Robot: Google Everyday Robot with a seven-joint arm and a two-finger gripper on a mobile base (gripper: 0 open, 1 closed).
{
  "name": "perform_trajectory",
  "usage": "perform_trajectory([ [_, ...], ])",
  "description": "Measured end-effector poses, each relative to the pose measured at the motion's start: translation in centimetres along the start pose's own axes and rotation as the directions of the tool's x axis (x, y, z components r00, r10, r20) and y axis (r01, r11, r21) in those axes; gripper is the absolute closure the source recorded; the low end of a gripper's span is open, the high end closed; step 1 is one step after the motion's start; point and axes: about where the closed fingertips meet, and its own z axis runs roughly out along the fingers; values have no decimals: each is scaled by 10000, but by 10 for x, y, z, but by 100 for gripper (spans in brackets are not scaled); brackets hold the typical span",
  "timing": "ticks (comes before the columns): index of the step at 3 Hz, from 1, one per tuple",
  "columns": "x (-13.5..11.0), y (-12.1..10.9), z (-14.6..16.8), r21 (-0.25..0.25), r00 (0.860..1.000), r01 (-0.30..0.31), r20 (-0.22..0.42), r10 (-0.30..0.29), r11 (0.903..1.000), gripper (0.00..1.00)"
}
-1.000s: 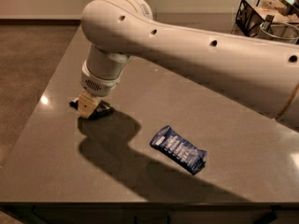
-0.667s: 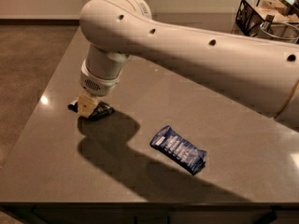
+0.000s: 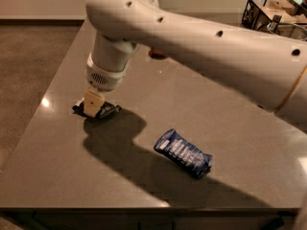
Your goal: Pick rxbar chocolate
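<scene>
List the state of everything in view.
gripper: closed on the rxbar, table's left side
rxbar: held in the gripper, just being lifted off the table
blue bar: flat on the table, apart from the gripper
basket: upright, far right corner, holds items

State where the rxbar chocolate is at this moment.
The rxbar chocolate is held in the gripper, just over the grey table at the camera view's left, well apart from the blue-wrapped bar to its right.

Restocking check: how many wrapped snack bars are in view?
2. The black rxbar chocolate is at the left, held in the gripper; the dark-blue bar lies front centre. The arm may hide others.
</scene>
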Motion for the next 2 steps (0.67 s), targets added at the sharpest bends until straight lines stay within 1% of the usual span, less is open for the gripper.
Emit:
perform_trajectory([
  [1,-8,-13,-24,-1204,9936,1120,30,-1125,9864,100],
  [2,-12,-20,-55,-2019,9816,1898,194,-1898,9608,100],
])
